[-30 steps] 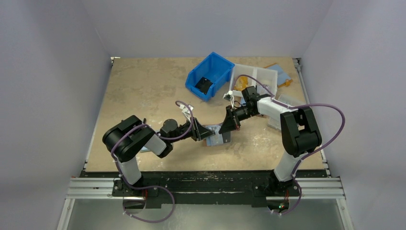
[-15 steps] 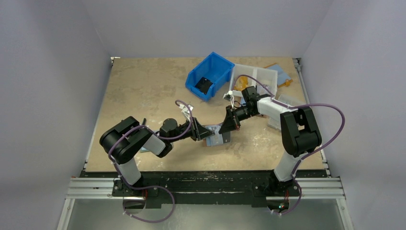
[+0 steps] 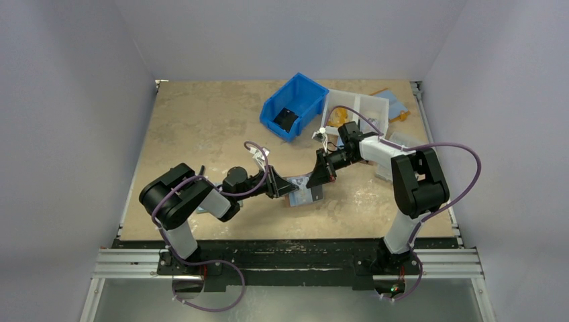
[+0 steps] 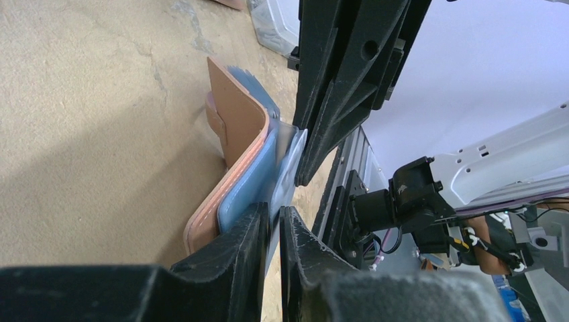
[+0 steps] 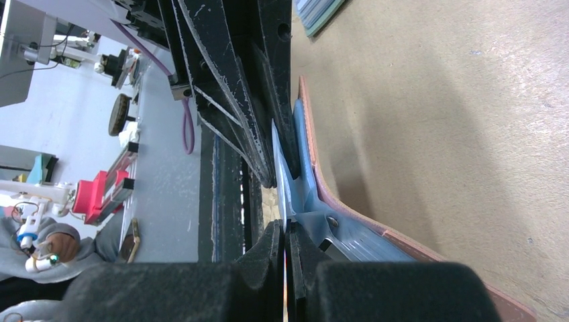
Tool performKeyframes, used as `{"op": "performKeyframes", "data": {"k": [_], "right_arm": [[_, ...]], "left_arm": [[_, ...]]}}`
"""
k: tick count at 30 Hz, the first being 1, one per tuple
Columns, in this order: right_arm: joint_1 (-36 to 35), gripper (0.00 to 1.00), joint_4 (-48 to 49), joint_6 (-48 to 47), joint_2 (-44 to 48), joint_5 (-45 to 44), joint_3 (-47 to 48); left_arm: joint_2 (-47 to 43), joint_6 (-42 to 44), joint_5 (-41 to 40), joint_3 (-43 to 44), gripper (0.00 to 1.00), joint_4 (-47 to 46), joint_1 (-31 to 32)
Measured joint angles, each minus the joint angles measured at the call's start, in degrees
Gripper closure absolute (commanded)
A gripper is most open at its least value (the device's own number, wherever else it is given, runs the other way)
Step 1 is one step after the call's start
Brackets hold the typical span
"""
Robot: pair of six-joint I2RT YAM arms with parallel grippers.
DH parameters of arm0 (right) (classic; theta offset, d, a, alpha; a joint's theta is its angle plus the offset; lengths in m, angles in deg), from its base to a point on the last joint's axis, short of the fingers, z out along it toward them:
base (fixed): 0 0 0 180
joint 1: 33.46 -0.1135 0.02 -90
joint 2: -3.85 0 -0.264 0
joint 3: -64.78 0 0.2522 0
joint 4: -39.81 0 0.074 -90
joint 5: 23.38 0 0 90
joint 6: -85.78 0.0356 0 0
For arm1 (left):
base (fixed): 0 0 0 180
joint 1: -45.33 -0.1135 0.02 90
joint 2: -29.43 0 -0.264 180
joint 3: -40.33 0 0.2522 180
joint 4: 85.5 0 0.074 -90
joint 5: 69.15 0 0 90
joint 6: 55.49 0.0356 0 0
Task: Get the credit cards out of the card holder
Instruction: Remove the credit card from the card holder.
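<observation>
Right wrist view: the right gripper (image 5: 284,231) is pinched closed on the edge of a thin pale card (image 5: 279,168), which stands on edge and runs toward 12 o'clock. The card sits just beside the light-blue lining of the card holder (image 5: 349,221), whose salmon-brown leather lies at 3 o'clock of the card, held up off the table (image 3: 201,134).

In the left wrist view the left gripper (image 4: 275,215) has its 2 fingers drawn close, leaving a narrow slit with the same pale sheet in it. I cannot tell whether the pads press it. The holder's leather flap curls upright at 10 o'clock of those fingers, outside them.

From the top, the holder is held open near the table's middle, at 6 o'clock of a blue bin (image 3: 295,100). The left gripper meets it from 9 o'clock, the right from 2 o'clock. A white divided tray (image 3: 359,107) sits at 3 o'clock of the bin.
</observation>
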State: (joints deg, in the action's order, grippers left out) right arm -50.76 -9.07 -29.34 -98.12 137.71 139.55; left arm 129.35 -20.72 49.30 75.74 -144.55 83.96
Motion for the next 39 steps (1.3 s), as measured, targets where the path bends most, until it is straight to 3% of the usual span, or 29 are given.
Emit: {"op": "performKeyframes", "data": {"k": [8,27,33,39], "right_arm": [[0.00,0.97,-0.02,0.00,-0.04,0.02,0.00],[-0.31,0.80,-1.16,-0.70,-0.87,0.72,0.02],[-0.26,0.94,-1.97,-1.62,-0.94,0.50,0.04],[-0.28,1.00,-2.58,-1.97,-1.16,0.70,0.04]], "left_arm": [[-0.07,-0.70,0.90,-0.46,1.00,-1.42,-0.07],[-0.07,-1.29,1.86,-2.08,1.00,-4.28,-0.35],[-0.07,-1.33,1.84,-2.58,1.00,-4.28,-0.37],[-0.07,-1.36,1.88,-2.69,0.95,-4.28,-0.37]]}}
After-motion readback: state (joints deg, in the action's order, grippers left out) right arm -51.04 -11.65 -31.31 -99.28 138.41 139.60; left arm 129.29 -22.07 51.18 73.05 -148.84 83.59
